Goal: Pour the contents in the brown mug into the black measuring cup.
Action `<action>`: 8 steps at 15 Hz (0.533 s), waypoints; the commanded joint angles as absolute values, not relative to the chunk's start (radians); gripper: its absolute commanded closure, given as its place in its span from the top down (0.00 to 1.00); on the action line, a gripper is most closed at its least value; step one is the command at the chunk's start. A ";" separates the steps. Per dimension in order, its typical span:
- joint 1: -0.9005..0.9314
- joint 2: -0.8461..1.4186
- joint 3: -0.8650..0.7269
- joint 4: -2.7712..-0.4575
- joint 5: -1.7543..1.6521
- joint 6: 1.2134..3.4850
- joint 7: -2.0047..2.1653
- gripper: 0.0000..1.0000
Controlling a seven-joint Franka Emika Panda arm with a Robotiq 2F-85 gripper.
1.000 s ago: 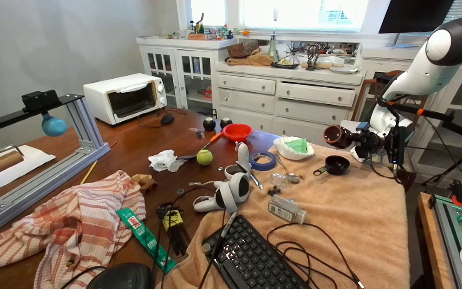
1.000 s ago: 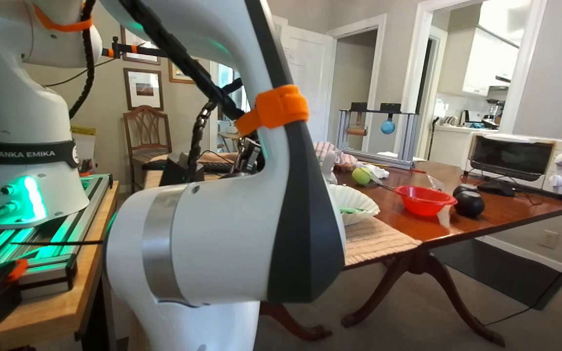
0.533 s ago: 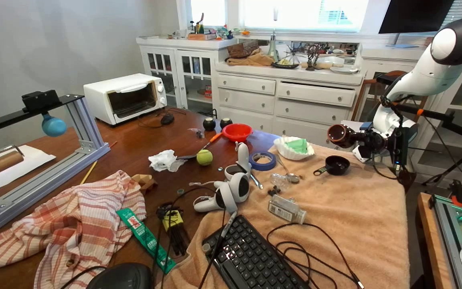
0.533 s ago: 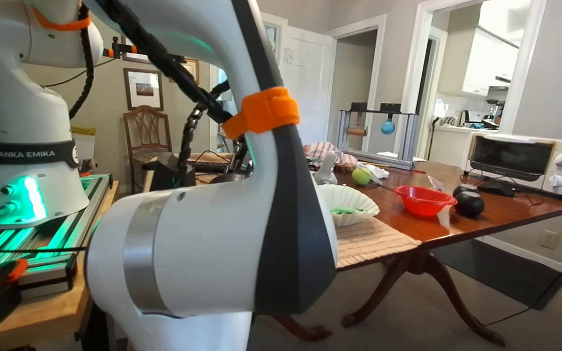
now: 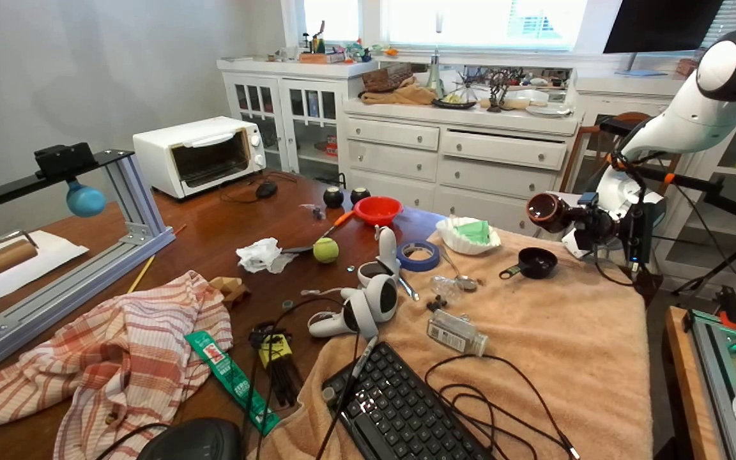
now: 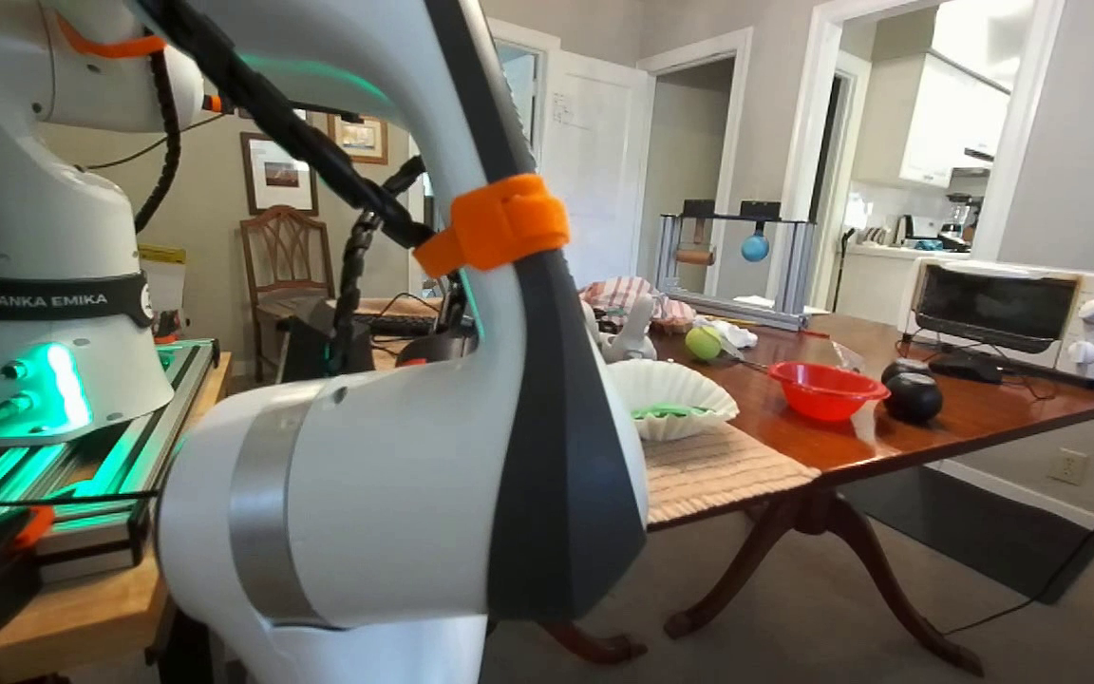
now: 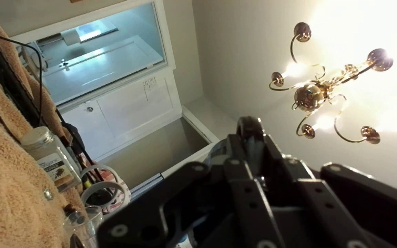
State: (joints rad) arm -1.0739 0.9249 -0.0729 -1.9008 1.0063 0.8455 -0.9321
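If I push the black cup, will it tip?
The black cup probably won't tip easily: it looks low and wide. The fuzzy towel under it may slow sliding. Pushing its handle might spin it, since that sticks out.

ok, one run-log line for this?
tool: shut on brown mug | mug: off towel, tipped sideways, contents unclear | black measuring cup: upright on towel | pour: no flow visible

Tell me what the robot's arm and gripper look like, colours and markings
The arm is rounded and white, with a dark grey panel, a silvery ring, orange straps and a thick black cable. A black band at its base reads FRANKA EMIKA, above a glowing green light. The gripper is black, with narrow jointed bars.
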 commanded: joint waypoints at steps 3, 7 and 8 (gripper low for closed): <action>-1.150 0.948 0.008 -1.877 0.953 0.831 -0.927 0.04; -1.214 0.962 0.071 -1.873 0.923 0.831 -0.931 0.04; -1.182 0.957 0.040 -1.873 0.933 0.831 -0.924 0.04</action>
State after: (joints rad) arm -1.1623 0.9380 0.0210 -1.8989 0.9604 0.8455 -0.9319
